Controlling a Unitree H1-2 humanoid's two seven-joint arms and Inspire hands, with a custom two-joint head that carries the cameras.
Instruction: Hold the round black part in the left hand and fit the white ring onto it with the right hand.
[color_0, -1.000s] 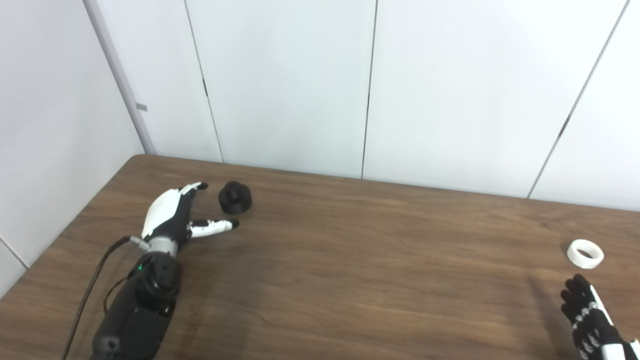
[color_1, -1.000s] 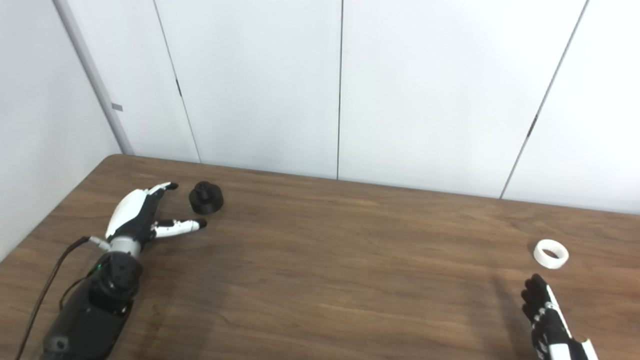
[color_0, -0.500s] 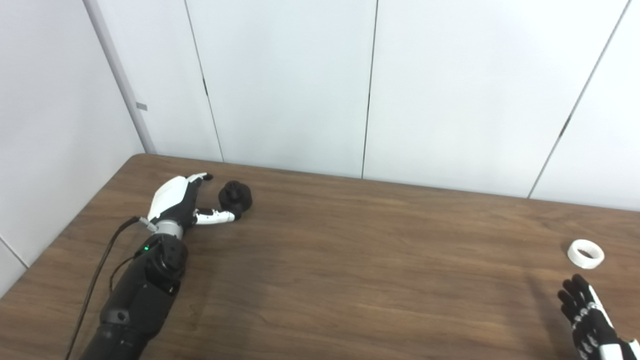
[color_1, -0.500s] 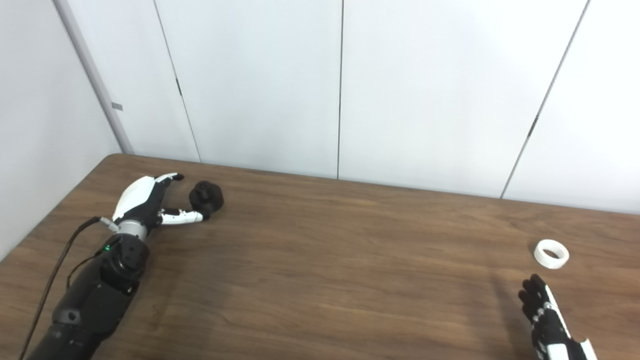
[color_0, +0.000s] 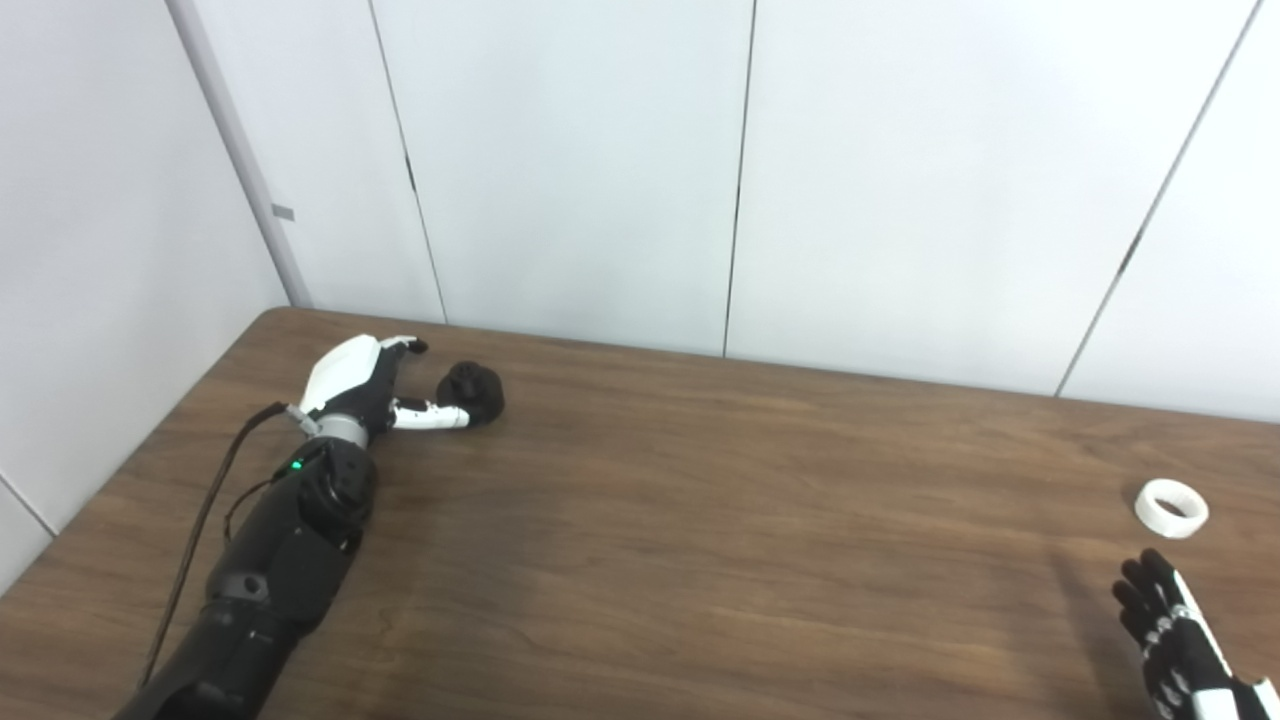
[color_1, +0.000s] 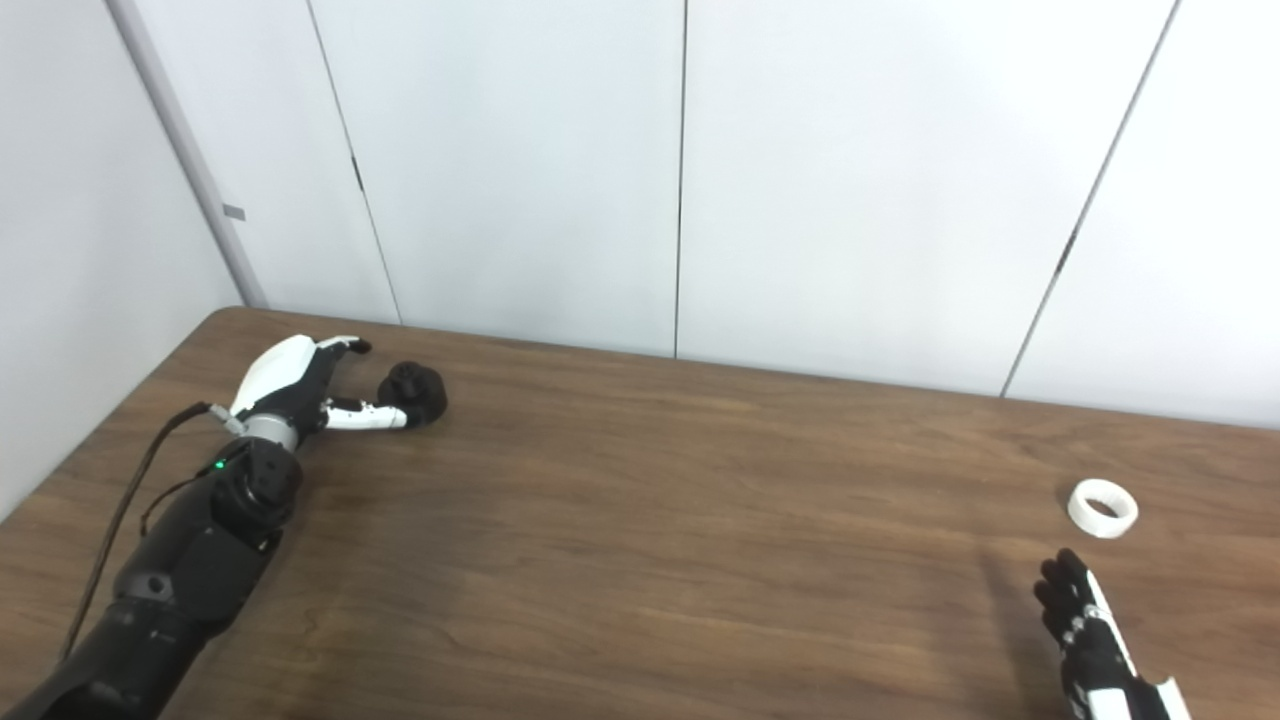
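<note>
Barely begun: left hand (color_0: 362, 385) spread around black part (color_0: 472, 382) at table's (color_0: 700, 520) far left, thumb touching, no grip yet. Right hand (color_0: 1172, 645) spread, empty, near white ring (color_0: 1171, 507) lying far right. Grasping, lifting, fitting all remain.

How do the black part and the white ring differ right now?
The round black part is dark and knobbed; the white ring is pale and hollow. The black part sits far left between the open left hand's fingers and thumb; the ring lies far right, clear of the right hand. Both rest on the table.
</note>
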